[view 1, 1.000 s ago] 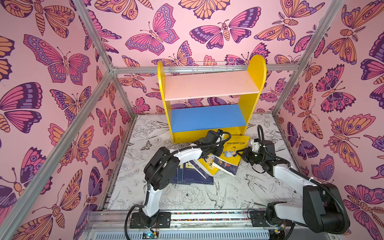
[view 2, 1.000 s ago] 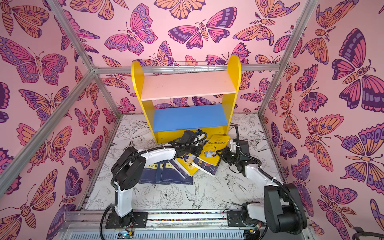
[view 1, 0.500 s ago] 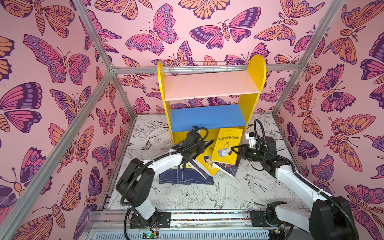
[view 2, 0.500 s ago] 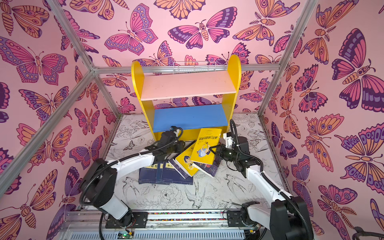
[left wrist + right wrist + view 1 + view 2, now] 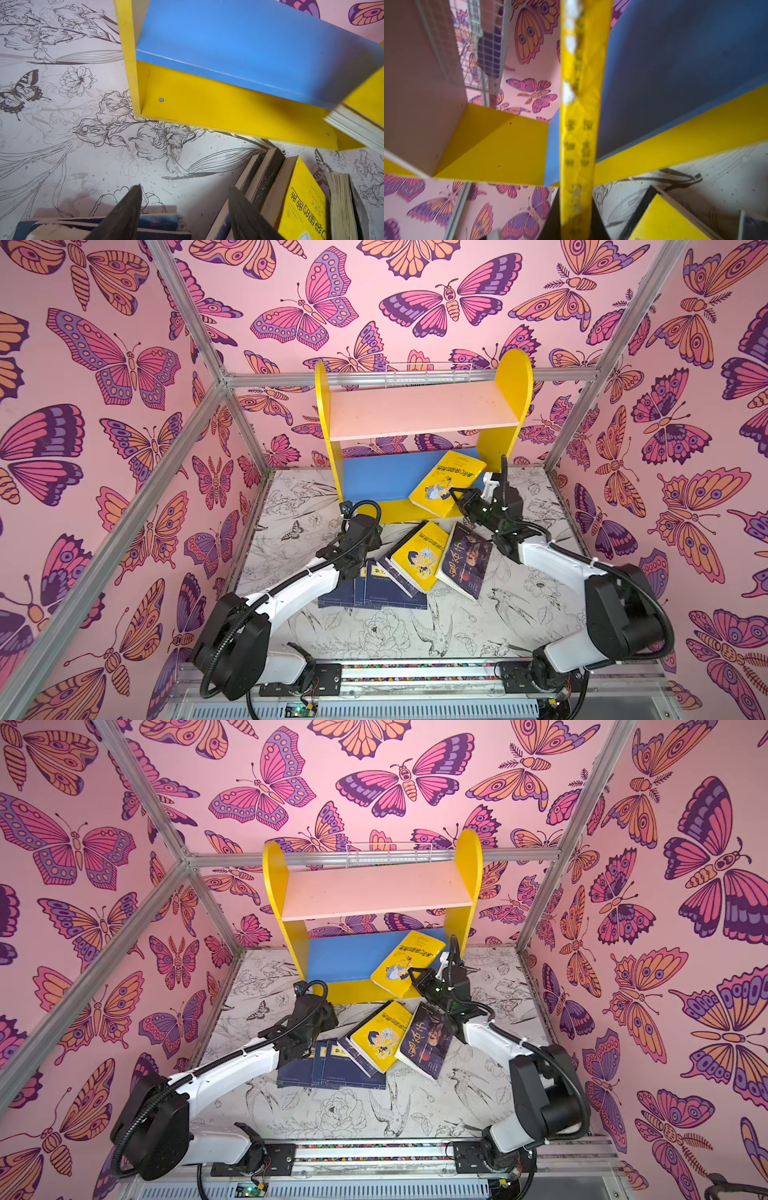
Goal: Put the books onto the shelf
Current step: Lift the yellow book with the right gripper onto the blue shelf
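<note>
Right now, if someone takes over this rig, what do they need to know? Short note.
Left gripper: jaws open, holding nothing, over the table by the navy books.
Right gripper: shut on a yellow book, held tilted at the right end of the shelf, over its blue lower board; not released.
On the table: the navy books, a second yellow book, a dark portrait book.
Done: no book shelved yet.
Left: seat the held book, then shelve the rest.

wire rack [image 5: 428, 375] | butterfly walls [image 5: 124, 364] | floral-print floor [image 5: 395, 635] | aluminium frame [image 5: 270, 380]
</note>
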Robot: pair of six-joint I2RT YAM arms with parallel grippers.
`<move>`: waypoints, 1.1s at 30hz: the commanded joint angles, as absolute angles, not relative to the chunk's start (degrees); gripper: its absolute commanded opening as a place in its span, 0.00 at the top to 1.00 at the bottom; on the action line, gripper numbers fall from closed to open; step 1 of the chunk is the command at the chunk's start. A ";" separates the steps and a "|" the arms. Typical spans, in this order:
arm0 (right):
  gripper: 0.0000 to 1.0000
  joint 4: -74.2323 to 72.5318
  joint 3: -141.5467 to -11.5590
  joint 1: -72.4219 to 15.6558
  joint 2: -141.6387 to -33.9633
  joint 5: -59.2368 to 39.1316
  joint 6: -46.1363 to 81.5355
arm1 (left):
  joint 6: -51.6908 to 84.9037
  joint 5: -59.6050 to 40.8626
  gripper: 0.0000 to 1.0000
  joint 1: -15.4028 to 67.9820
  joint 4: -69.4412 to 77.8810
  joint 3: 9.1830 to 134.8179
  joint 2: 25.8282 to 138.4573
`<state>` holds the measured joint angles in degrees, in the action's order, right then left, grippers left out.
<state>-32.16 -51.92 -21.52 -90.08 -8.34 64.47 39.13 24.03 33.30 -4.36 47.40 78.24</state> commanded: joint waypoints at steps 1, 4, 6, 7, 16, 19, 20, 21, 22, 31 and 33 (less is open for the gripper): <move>1.00 -47.44 -56.35 -25.40 -93.27 11.54 70.36 | 39.52 24.06 0.31 33.48 -5.77 47.71 78.62; 1.00 -47.56 -57.83 -27.25 -96.55 21.73 75.92 | 39.29 23.06 0.29 33.44 -5.75 47.64 78.65; 1.00 -45.21 -59.11 -27.78 -98.08 26.90 79.10 | 39.33 22.86 0.29 33.57 -5.76 47.43 78.48; 1.00 -43.89 -59.97 -27.86 -98.65 28.73 80.41 | 39.32 22.79 0.28 33.50 -5.73 47.23 78.44; 0.62 -26.91 -66.84 -27.86 -101.07 37.04 91.11 | 38.43 22.30 0.27 33.65 -5.80 46.85 77.52; 0.43 -21.30 -67.76 -27.86 -100.23 34.59 90.62 | 38.33 22.32 0.27 33.66 -5.77 46.84 77.41; 0.41 -19.38 -67.60 -27.86 -99.66 33.67 90.41 | 38.27 22.41 0.27 33.66 -5.83 46.82 77.39; 0.39 -17.74 -67.16 -27.86 -99.07 32.98 90.56 | 38.30 22.49 0.27 33.66 -5.80 46.76 77.44; 0.38 -16.37 -66.90 -27.87 -98.62 32.24 90.36 | 38.30 22.50 0.27 33.66 -5.93 46.84 77.48; 0.37 -9.22 -60.38 -27.34 -92.94 27.07 85.92 | 38.80 22.07 0.27 33.62 -6.12 47.28 78.91; 0.37 -10.83 -57.97 -26.62 -90.54 25.15 81.64 | 38.78 21.97 0.26 33.66 -6.13 47.20 79.02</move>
